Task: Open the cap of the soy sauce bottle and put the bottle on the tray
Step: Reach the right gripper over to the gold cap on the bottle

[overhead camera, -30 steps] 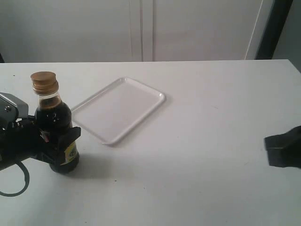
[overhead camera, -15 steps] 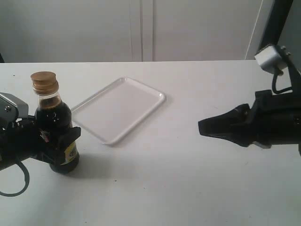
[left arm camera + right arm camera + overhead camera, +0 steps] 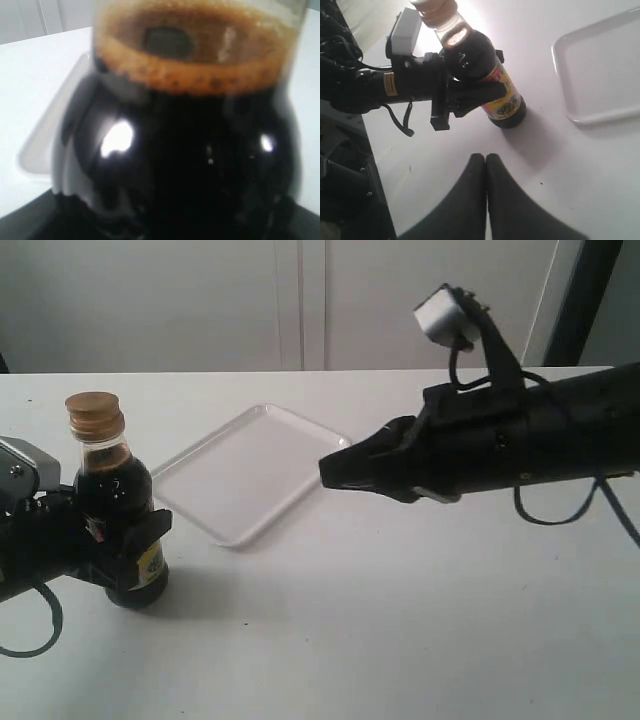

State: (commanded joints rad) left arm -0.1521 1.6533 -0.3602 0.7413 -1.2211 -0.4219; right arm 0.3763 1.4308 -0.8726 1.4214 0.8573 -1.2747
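The soy sauce bottle (image 3: 120,510) stands upright on the white table at the left, dark liquid inside, yellow label low on its side. Its golden-tan cap (image 3: 94,412) sits closed on the neck. My left gripper (image 3: 125,545) is shut on the bottle's body, which fills the left wrist view (image 3: 190,150). The white tray (image 3: 250,472) lies flat behind and to the right of the bottle. My right gripper (image 3: 330,472) hangs shut and empty over the bare table in front of the tray, pointing left. In the right wrist view its closed fingertips (image 3: 485,159) aim toward the bottle (image 3: 485,75) and the cap (image 3: 437,11).
The white table (image 3: 400,640) spreads out in front and to the right. A pale wall with cabinet seams rises behind it. The right arm's dark body (image 3: 530,440) spans the right half of the scene above the table.
The right arm has swept in from the right edge toward the left, its shut tip now over the bare table in front of the tray. The left gripper and bottle have not moved.
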